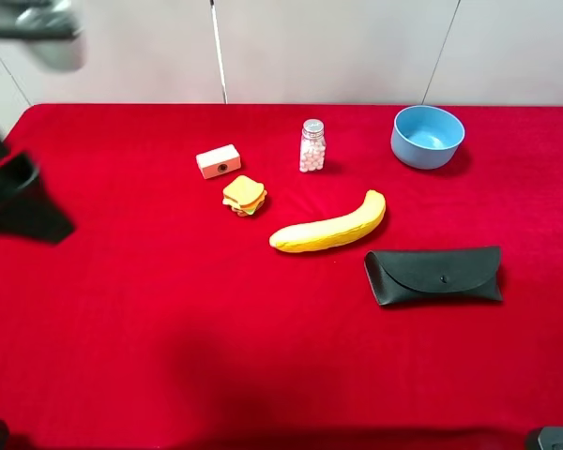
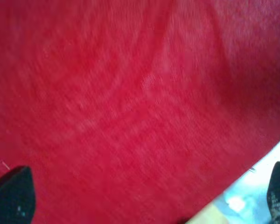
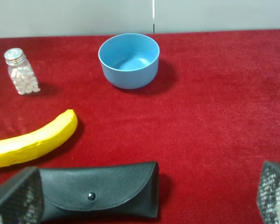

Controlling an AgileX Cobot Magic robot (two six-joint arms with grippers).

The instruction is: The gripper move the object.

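Observation:
The black glasses case (image 1: pixel 434 274) lies flat on the red cloth at the right, flap and snap button up, just in front of the banana (image 1: pixel 329 228). In the right wrist view the case (image 3: pixel 99 189) sits low, close ahead of my right gripper (image 3: pixel 144 201). That gripper is open and empty, with one finger (image 3: pixel 16 197) beside the case's end and the other (image 3: pixel 273 192) far to its side. My left gripper (image 2: pixel 144 205) is open and empty over bare red cloth near the table edge. The left arm (image 1: pixel 19 199) shows blurred at the far left. The right gripper is out of the exterior view.
A blue bowl (image 1: pixel 427 136) stands behind and right of the banana; a jar of white pills (image 1: pixel 311 145), a small white and red box (image 1: pixel 219 160) and a toy sandwich (image 1: pixel 245 195) stand behind and left of it. The red cloth (image 1: pixel 169 309) covers the table.

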